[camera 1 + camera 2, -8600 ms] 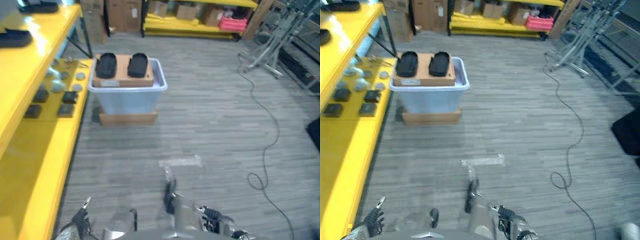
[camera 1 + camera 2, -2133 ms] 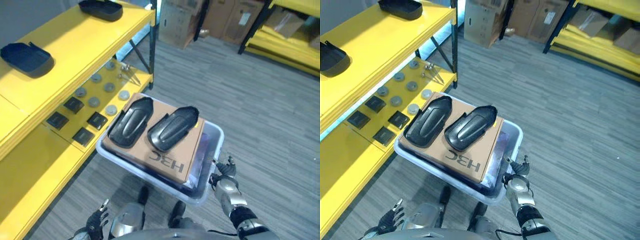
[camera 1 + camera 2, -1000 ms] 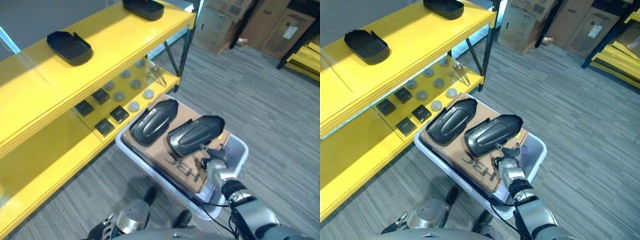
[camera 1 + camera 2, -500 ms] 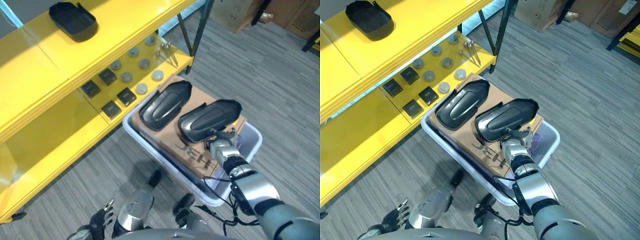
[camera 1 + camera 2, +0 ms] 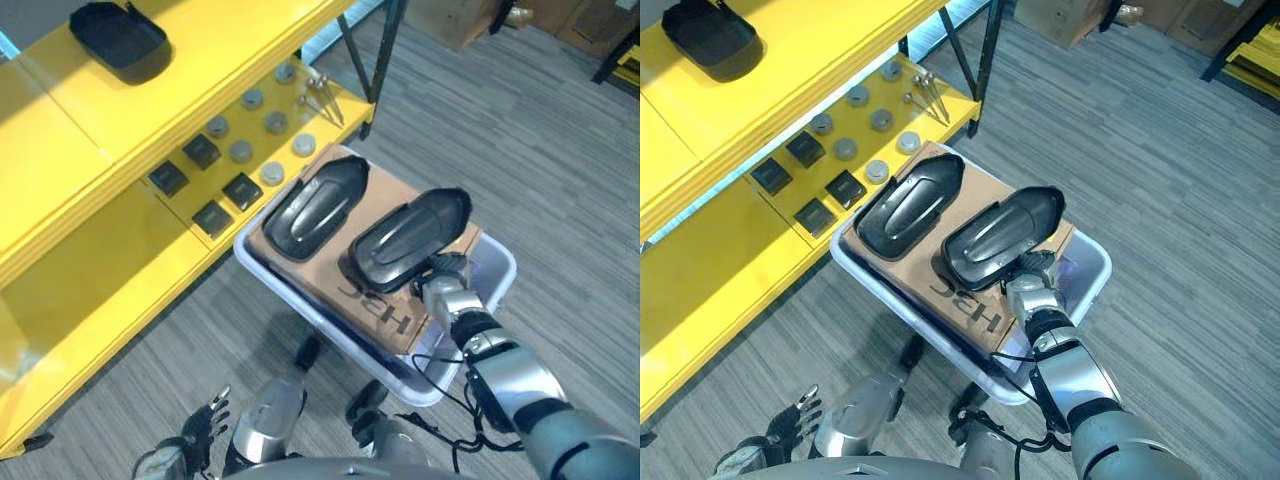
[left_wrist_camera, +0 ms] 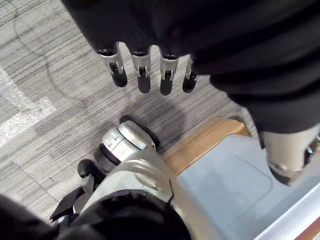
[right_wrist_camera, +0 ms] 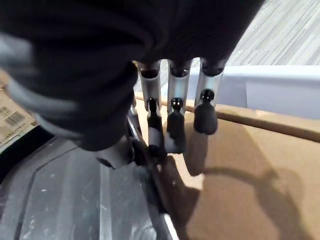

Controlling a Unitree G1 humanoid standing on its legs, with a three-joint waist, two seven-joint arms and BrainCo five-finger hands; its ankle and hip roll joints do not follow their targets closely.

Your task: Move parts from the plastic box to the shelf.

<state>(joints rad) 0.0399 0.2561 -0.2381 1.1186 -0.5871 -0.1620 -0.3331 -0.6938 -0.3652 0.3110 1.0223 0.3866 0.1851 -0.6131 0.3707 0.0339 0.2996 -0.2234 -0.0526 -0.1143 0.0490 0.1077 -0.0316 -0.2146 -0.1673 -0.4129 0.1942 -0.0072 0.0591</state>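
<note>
left hand (image 5: 195,437) hung low, well short of the plastic box (image 5: 275,295), fingers straight, nothing held | 2 black parts on cardboard atop box, long axes slanted toward shelf (image 5: 120,120) | right part (image 5: 405,238) touched at near-right edge by right hand (image 5: 445,285), fingers nearly closed on it | right hand nearer

Bright, even overhead light; the right wrist view is soft, with finger shadows on cardboard (image 7: 240,165).

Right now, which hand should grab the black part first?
The right hand. It is already at the edge of the nearer black part on the cardboard box. The left hand hangs low near the floor.
</note>
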